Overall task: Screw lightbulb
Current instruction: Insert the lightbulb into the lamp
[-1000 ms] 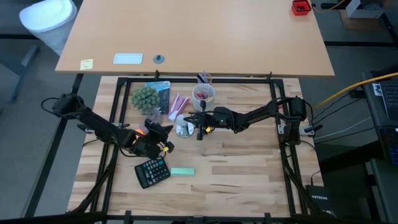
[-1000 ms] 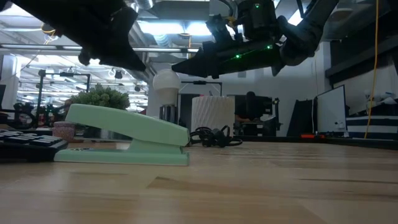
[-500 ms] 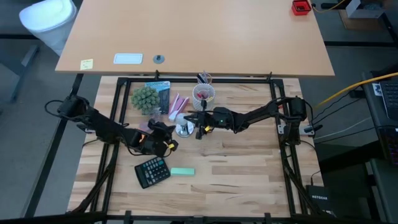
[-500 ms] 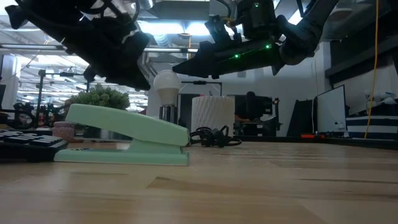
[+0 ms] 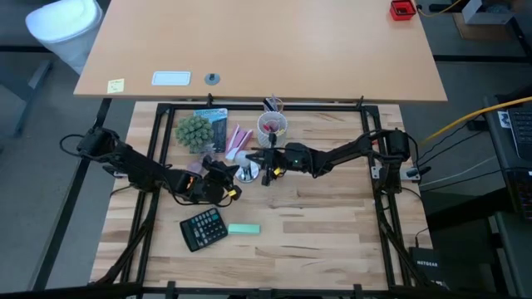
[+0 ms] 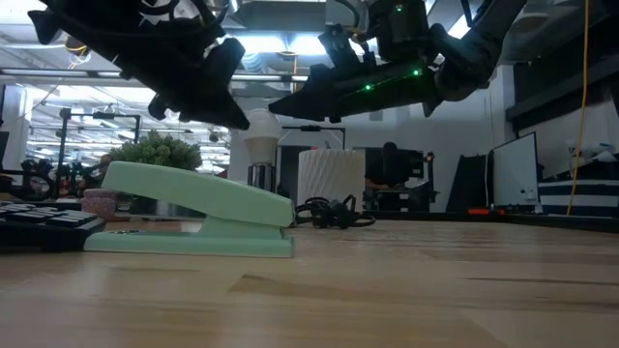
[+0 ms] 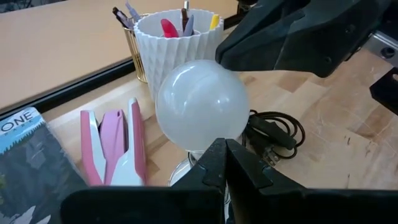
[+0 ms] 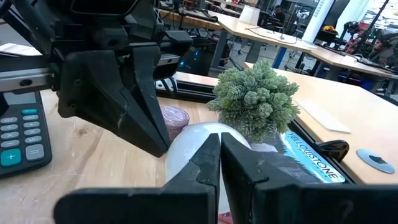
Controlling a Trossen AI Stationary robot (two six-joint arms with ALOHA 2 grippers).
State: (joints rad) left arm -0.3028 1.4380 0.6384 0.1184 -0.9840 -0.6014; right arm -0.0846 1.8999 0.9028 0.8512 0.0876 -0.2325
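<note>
Wooden tabletop holds our lightbulb (image 7: 202, 104), upright beside the white pen cup (image 7: 177, 38). Left gripper (image 5: 223, 187) and right gripper (image 5: 268, 163), both closed and empty, flank it. Fragile, slippery glass; grasp around its widest part.

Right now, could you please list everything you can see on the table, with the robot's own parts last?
lightbulb: one, whitish, upright between both arms.
pen cup: one, white, behind the bulb.
pink stapler: one, beside the bulb.
black cord: one, coiled by the bulb.
plant: one, green, far left.
calculator: one, black, near edge.
green stapler: one, beside the calculator.
left hand: shut, near bulb.
right hand: shut, at bulb.
</note>
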